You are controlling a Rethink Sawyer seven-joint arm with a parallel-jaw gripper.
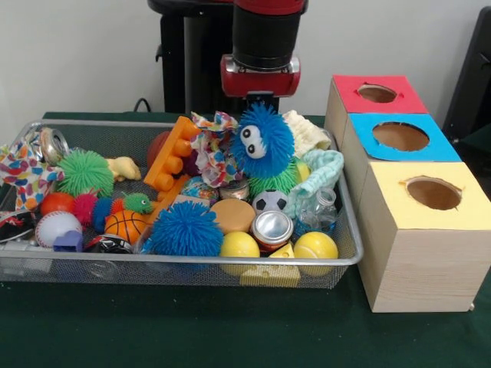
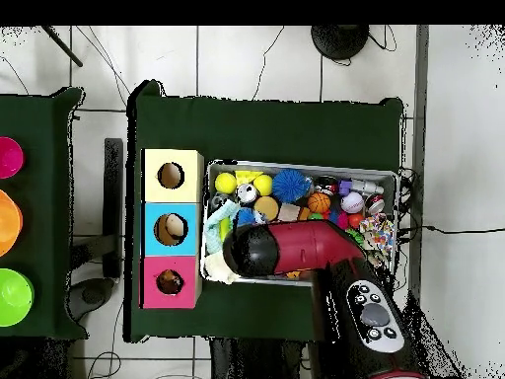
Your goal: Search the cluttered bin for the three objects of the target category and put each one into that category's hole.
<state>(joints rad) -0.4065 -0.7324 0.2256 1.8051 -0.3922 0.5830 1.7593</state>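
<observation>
A pale wall is seen behind a green-covered surface (image 1: 230, 330) on which a wire mesh bin (image 1: 349, 257) and three wooden boxes are set. The red and black arm (image 1: 265, 46) is lowered over the far part of the bin, and the gripper (image 1: 261, 100) is at a fuzzy blue toy with googly eyes (image 1: 263, 142), which is raised above the other things right under it. The gripper is clenched on the toy.

Just beside the toy, a patterned cloth (image 1: 215, 149) and an orange plastic block (image 1: 175, 153) are seen on one side, and a cream cloth (image 1: 307, 130) and a light teal cloth (image 1: 322, 172) on the other. Nearer the camera lie a small soccer ball (image 1: 270, 202), a metal can (image 1: 272, 228), a spiky blue ball (image 1: 184, 230), two yellow balls (image 1: 239, 245) (image 1: 315, 245), a small basketball (image 1: 125, 225), a baseball (image 1: 56, 226) and a spiky green ball (image 1: 84, 172).

Beside the bin, the boxes are lined up touching one another: a red-topped box (image 1: 376, 96) farthest back, a blue-topped box (image 1: 399, 138) in the middle, and a yellow-topped box (image 1: 430, 199) nearest. Each top is cut with a round hole. In the overhead view, the arm (image 2: 296, 247) is seen stretched across the bin toward the end next to the boxes.
</observation>
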